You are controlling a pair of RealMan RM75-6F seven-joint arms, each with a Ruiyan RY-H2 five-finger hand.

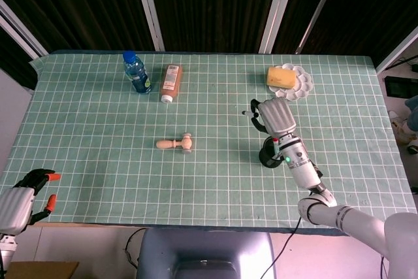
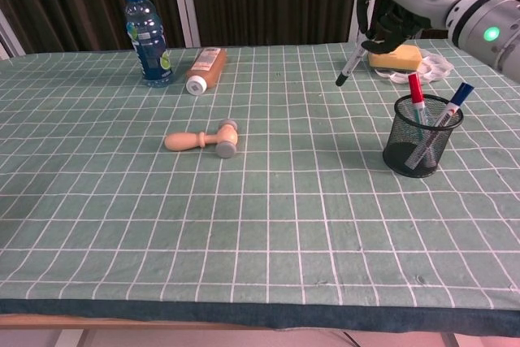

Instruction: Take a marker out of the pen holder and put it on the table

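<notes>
One marker (image 2: 351,65) is light and thin; we are pinching it in our right hand (image 2: 398,7) above the table (image 2: 268,201)

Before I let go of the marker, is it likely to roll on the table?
Probably: the marker looks slim, round and stiff, so it may roll. The right hand holds it tilted above the table; lowering it flat first should help.
</notes>
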